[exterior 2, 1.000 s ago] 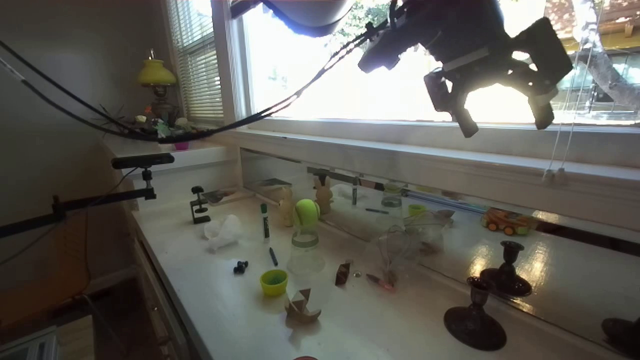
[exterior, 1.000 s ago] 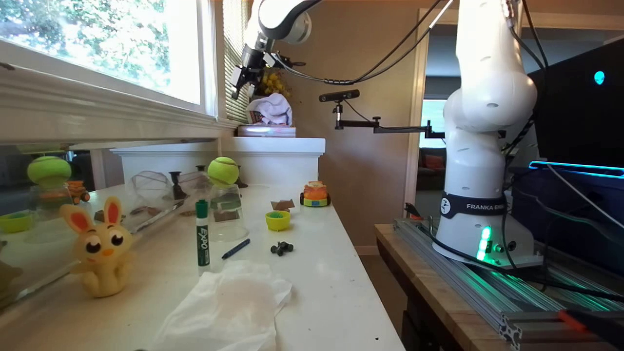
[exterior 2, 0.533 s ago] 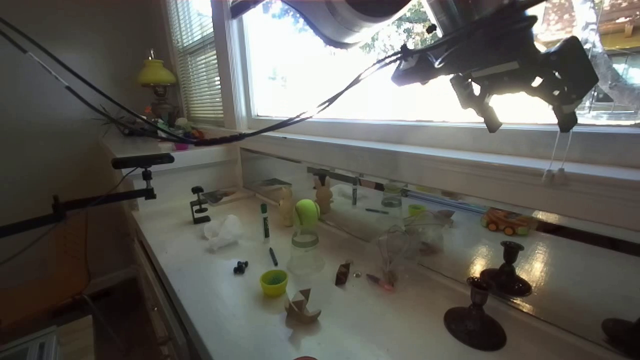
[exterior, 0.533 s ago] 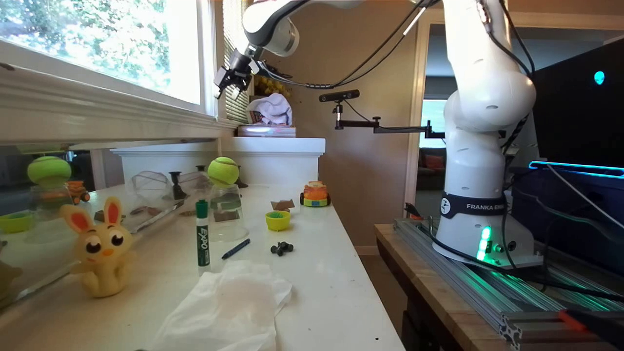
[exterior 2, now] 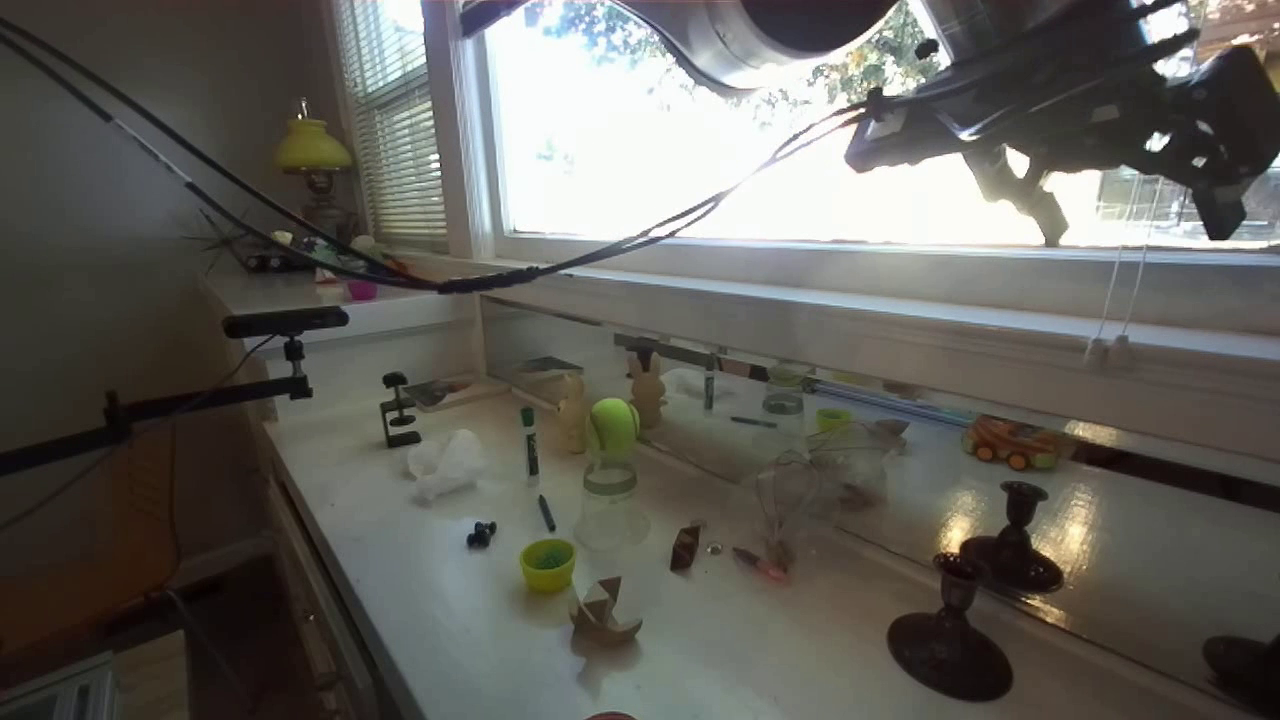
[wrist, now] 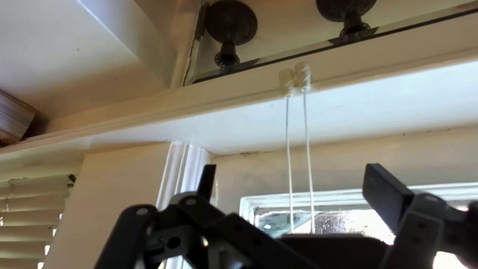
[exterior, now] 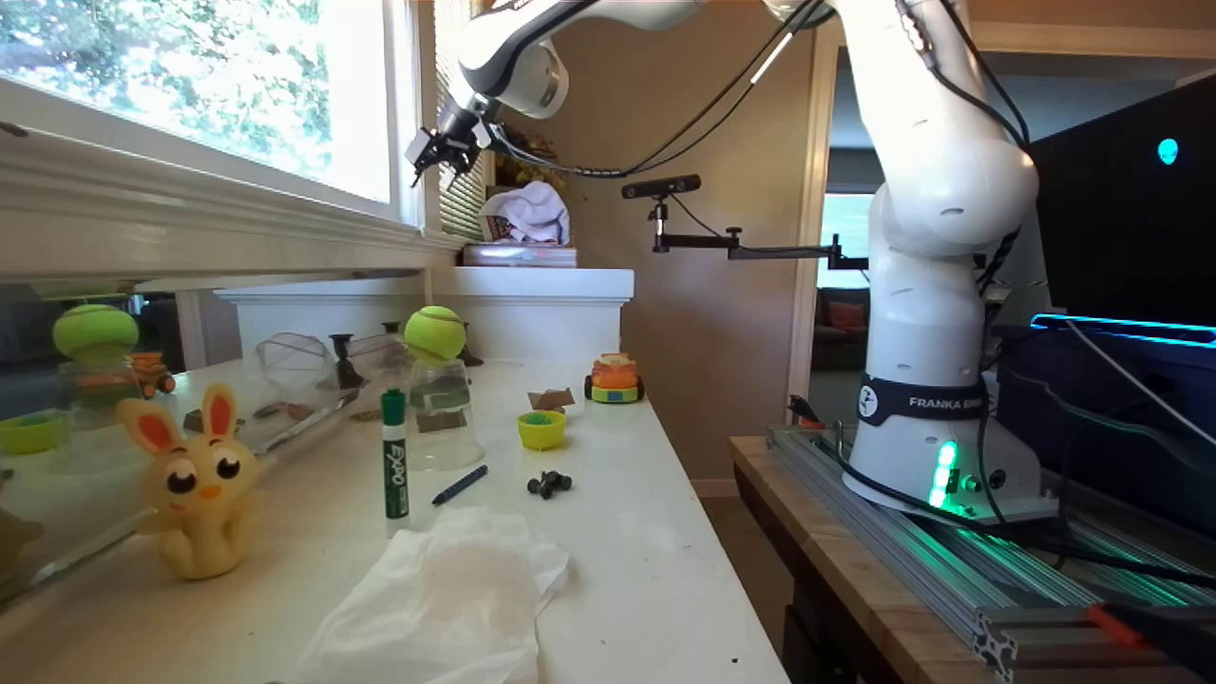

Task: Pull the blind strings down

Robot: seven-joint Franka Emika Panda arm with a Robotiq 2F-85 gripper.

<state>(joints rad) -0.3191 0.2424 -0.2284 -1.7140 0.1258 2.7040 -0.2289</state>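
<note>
Two thin pale blind strings (wrist: 289, 157) hang side by side in front of the window and end in small whitish knobs (wrist: 302, 74). In an exterior view the same strings (exterior 2: 1140, 265) drop below my gripper (exterior 2: 1137, 230) to the sill. My gripper (wrist: 291, 179) stands wide open, and both cords appear between its two fingers (wrist: 384, 194) in the wrist view. Contact is not visible, and how deep the cords sit between the fingers I cannot tell. Their upper run is hidden behind the gripper's body. An exterior view shows the gripper (exterior: 439, 180) close to the window, tilted downward; the strings cannot be made out there.
The window sill (exterior 2: 900, 305) runs beneath the gripper. Below it, the white counter (exterior 2: 720, 660) carries a dark candlestick (exterior 2: 950, 635), a tennis ball (exterior 2: 612, 425) on a clear jar and a yellow cup (exterior 2: 548, 566). Slatted blinds (wrist: 31, 220) hang on the neighbouring window.
The arm has reached further toward the window. The strings, earlier right of the gripper and then under its right finger in an exterior view, now show between the fingers. The jaws stayed open.
</note>
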